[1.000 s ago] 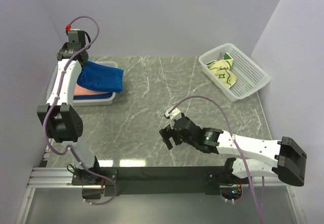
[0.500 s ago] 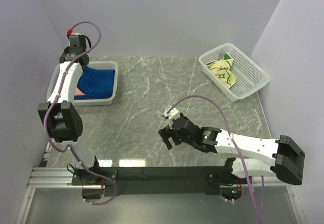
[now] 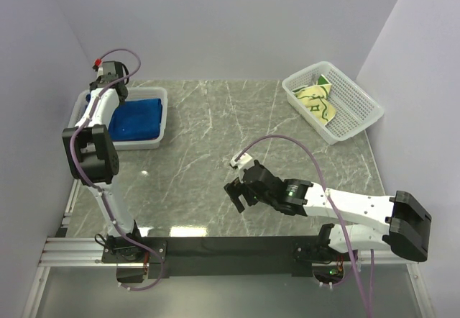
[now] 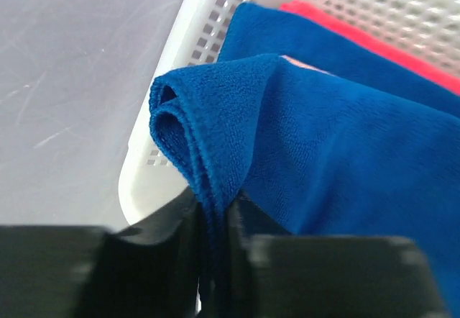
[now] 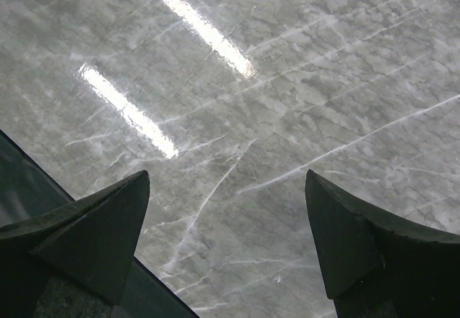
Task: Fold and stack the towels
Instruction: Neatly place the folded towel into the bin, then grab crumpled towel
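Left wrist view: blue towel (image 4: 338,167), likely soft, limp and light, lying in the white basket (image 4: 183,52) over the pink towel (image 4: 388,48), doubled edge pinched in the nearly closed left gripper (image 4: 213,221), best held there; right gripper (image 5: 227,188) wide open, empty.

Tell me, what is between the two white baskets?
Only bare marble tabletop, seen from the top camera: nothing lies between the left basket and the right basket.

Plush blue towel (image 4: 323,152), glossy marbled table (image 5: 287,80)
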`<state>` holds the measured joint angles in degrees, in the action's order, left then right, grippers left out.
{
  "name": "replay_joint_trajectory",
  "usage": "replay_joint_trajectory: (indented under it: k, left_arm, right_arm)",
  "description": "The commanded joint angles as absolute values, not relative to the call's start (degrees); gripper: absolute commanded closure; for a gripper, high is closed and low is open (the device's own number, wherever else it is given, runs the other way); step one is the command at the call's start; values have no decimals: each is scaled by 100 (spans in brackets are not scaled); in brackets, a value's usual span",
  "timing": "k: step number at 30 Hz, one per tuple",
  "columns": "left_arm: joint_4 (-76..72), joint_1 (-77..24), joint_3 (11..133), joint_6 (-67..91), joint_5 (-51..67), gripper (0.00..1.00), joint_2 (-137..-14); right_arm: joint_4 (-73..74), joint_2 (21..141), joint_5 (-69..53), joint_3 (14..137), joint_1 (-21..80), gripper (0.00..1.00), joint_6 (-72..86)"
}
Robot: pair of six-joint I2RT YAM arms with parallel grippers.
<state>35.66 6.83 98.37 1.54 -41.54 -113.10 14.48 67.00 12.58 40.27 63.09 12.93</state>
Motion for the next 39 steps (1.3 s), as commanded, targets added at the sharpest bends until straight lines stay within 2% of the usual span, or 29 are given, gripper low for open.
replay_joint_trajectory:
  k: [1, 3, 4, 6, 8, 10, 11, 15, 20, 23, 27, 31, 39]
  left_arm:
    - [3488, 756, 10019, 324, -4552, 72, -11478]
    - [3716, 800, 10142, 500, -4597, 58, -11645]
    - [3761, 852, 10238, 553, -4675, 41, -11672]
    - [3692, 914, 10239, 598, -4694, 25, -11602]
    - [3578, 958, 10195, 606, -4702, 21, -11418]
    - [3481, 1019, 10151, 641, -4824, 4, -11286]
    - [3480, 1054, 10134, 659, -4843, 1, -11146]
    - [3586, 1055, 10125, 940, -4475, 1, -10662]
    - [3780, 941, 9889, 1581, -2704, 1, -9584]
    - [3247, 914, 9055, 1941, -1822, 1, -8566]
    - [2401, 722, 7420, 2363, -338, 1, -7262]
    - [2206, 238, 6567, 2382, -44, 1, -6471]
    - [1574, -763, 4677, 2136, 861, 1, -5757]
  right_arm:
    - [1503, 6767, 1283, 4307, 6293, 5, 1222]
    - [1520, 6776, 1301, 4350, 6293, 5, 1222]
    - [1538, 6776, 1336, 4377, 6293, 5, 1230]
    - [1582, 6768, 1458, 4421, 6293, 5, 1239]
    - [1669, 6785, 1704, 4517, 6284, 5, 1222]
    - [1775, 6864, 1958, 4692, 6214, 5, 1204]
    - [1897, 6925, 2064, 4772, 6162, 5, 1204]
    - [2232, 7092, 2610, 5202, 5635, 5, 1309]
    - [2574, 7320, 3085, 5993, 4206, 0, 1616]
    - [2514, 7426, 3366, 6345, 3553, 0, 1818]
    - [2382, 7795, 3130, 6845, 2366, 2, 2021]
    - [2145, 8261, 2594, 7198, 1119, 7, 2171]
    - [1741, 9965, 1864, 8137, 132, 9, 2303]
